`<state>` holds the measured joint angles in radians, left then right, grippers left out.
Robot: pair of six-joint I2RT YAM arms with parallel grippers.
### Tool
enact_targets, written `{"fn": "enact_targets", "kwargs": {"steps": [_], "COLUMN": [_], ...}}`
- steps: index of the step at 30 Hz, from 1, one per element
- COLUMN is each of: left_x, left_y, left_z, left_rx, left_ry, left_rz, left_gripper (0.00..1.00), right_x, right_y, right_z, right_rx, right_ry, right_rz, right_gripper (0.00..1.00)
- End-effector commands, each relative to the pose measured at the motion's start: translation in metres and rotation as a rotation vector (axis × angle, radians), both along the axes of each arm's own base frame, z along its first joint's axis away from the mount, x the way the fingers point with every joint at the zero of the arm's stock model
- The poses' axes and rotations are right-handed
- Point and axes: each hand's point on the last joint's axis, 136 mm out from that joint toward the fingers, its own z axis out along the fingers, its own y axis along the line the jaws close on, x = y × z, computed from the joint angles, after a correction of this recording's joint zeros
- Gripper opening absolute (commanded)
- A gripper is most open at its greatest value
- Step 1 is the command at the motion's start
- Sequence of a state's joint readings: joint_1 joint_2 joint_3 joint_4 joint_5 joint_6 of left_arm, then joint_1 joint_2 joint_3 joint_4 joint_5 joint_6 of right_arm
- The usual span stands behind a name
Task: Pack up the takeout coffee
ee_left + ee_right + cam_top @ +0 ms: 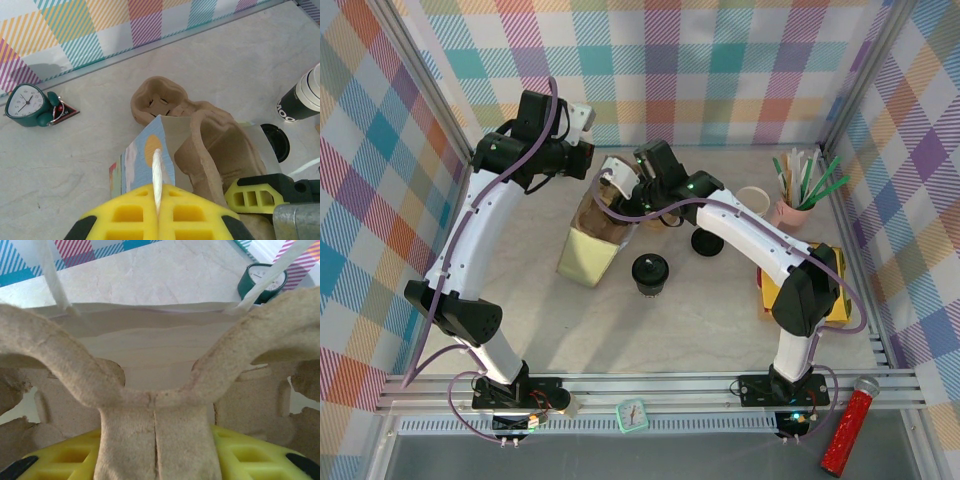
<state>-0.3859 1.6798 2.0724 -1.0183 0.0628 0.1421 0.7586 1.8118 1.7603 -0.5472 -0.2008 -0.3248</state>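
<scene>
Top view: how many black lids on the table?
2. One on the takeout coffee beside the paper bag; a second black lid further right, whether on a cup I can't tell. Others may be hidden in the bag.

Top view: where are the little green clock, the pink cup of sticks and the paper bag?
Green clock (632,415), top view, on its white face.
Pink cup (791,214), top view, on its pink wall.
Paper bag (589,256), top view, on its yellow side.

Pulp carrier (210,145) across bag (590,255) mouth
</scene>
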Motion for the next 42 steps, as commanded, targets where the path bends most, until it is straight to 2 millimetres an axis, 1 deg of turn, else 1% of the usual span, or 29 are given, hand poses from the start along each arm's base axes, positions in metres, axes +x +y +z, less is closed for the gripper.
{"fn": "enact_targets", "kwargs": {"steps": [1,5,8,13,19,25,27,32,38,42], "left_x": [-0.009,-0.006,-0.006,-0.007,-0.006,-0.005,-0.005,-0.007,-0.008,-0.009], "left_y": [-0.002,0.001,0.0,0.001,0.001,0.0,0.001,0.0,0.0,-0.002], "left_z": [0.012,0.015,0.013,0.012,0.011,0.01,0.011,0.009,0.009,0.008], "left_rx": [-0.022,-0.022,-0.024,-0.023,-0.026,-0.024,-0.024,-0.024,-0.035,-0.045], "left_ry": [-0.024,-0.039,-0.03,-0.029,-0.029,-0.023,-0.027,-0.019,-0.023,-0.017], "left_rz": [0.005,0.026,0.028,0.032,0.034,0.034,0.034,0.027,0.026,0.021], "left_gripper": [0.0,0.0,0.0,0.0,0.0,0.0,0.0,0.0,0.0,0.0], "right_x": [-0.012,-0.017,-0.02,-0.018,-0.024,-0.022,-0.02,-0.009,-0.01,-0.01], "right_y": [0.004,0.004,0.004,0.004,0.009,0.006,0.004,0.002,0.006,0.007], "right_z": [-0.005,-0.008,-0.012,-0.02,-0.018,-0.031,-0.031,-0.032,-0.025,-0.031], "right_rx": [0.006,0.009,0.011,-0.003,0.011,-0.022,-0.024,-0.051,-0.042,-0.066], "right_ry": [0.07,0.091,0.107,0.126,0.14,0.139,0.133,0.121,0.147,0.187], "right_rz": [0.032,0.045,0.052,0.046,0.082,0.07,0.06,0.005,0.013,0.005], "right_gripper": [0.46,0.46,0.46,0.46,0.47,0.47,0.47,0.47,0.48,0.48]}}
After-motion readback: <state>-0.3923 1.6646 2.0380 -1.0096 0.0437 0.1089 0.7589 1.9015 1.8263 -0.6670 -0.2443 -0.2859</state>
